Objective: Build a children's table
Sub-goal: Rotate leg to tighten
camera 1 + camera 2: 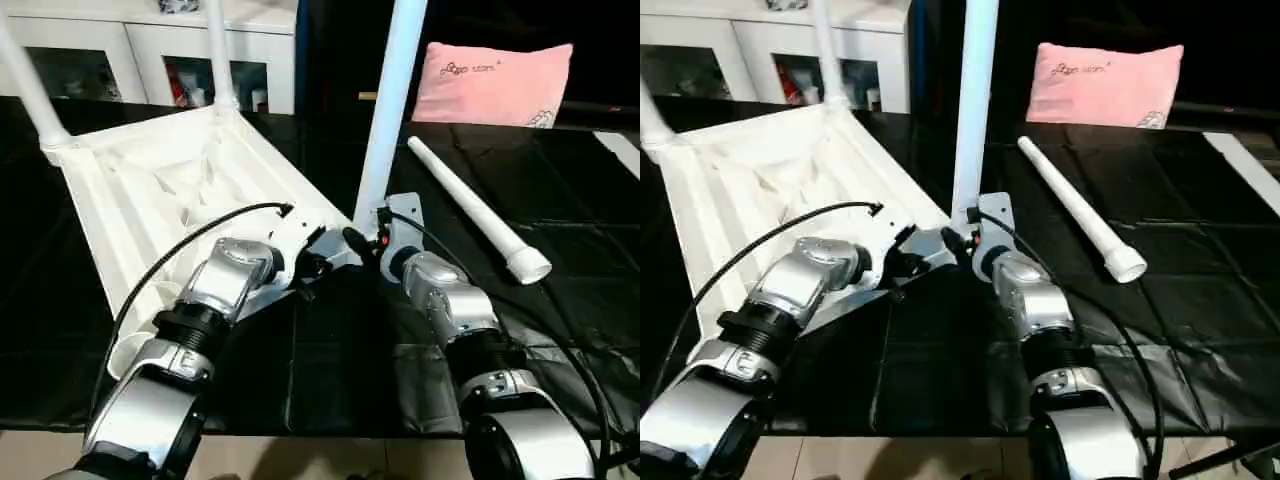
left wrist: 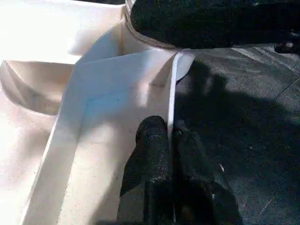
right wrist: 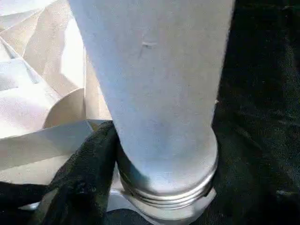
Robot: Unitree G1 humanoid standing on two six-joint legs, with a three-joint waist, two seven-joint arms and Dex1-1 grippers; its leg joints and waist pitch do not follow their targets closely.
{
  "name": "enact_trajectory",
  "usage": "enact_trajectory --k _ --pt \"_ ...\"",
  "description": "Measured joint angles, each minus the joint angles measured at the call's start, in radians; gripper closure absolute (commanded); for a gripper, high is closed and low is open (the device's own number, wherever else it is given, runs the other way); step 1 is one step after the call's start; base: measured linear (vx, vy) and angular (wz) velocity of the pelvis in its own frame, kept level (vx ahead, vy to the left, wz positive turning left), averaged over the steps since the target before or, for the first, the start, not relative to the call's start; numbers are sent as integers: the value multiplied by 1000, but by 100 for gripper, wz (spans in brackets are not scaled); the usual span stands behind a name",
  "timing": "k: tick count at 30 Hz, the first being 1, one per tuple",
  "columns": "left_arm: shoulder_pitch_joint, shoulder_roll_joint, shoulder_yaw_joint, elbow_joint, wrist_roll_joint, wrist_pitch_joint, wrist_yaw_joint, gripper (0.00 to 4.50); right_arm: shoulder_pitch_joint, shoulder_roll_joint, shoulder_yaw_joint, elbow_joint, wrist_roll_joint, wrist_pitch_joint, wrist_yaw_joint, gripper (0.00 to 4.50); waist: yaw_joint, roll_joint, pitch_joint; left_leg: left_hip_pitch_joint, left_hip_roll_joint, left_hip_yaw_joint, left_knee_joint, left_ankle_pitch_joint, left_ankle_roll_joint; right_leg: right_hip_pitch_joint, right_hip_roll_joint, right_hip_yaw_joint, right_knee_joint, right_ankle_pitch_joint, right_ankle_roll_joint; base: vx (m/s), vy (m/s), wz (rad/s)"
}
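The white tabletop (image 1: 150,190) lies underside up on the black table, with two legs (image 1: 218,50) standing in its far corner sockets. A third leg (image 1: 390,100) stands upright in the near right corner socket, its threaded base (image 3: 164,187) at the socket's mouth. My right gripper (image 1: 362,238) is opening around this leg just above the socket, and one black finger (image 3: 89,164) presses its side. My left gripper (image 2: 169,131) is shut on the tabletop's thin rim beside that corner. The fourth leg (image 1: 470,215) lies loose to the right.
A pink pillow (image 1: 495,80) rests at the back right. A white glass-door cabinet (image 1: 150,50) stands behind the table at the left. Black sheeting (image 1: 560,300) covers the work surface, and its front edge runs just under my forearms.
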Motion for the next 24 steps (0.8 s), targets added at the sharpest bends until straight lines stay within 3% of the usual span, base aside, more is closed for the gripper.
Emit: enact_trajectory --k 7,11,18,24 --pt "5 30 -22 -6 1 -32 -53 450 42 -22 7 -28 12 -41 92 37 2 1 1 -1 0 0 0 0 0 -1 0 0 0 0 0 0 0 0" --pt "34 90 -57 -44 1 -91 -140 450 105 -112 45 -91 40 -56 265 6 10 3 2 -1 0 0 0 0 0 -1 0 0 0 0 0 0 0 0" --pt "71 182 -95 -72 -6 -198 -325 450 131 -279 68 -166 87 -71 569 6 30 3 3 -1 0 0 2 0 0 -1 0 0 1 0 0 0 0 0" --pt "102 259 -119 -97 -38 -282 -478 450 159 -388 129 -197 103 -121 799 6 51 3 3 -1 0 0 2 0 0 -1 0 -1 0 0 0 0 0 0"
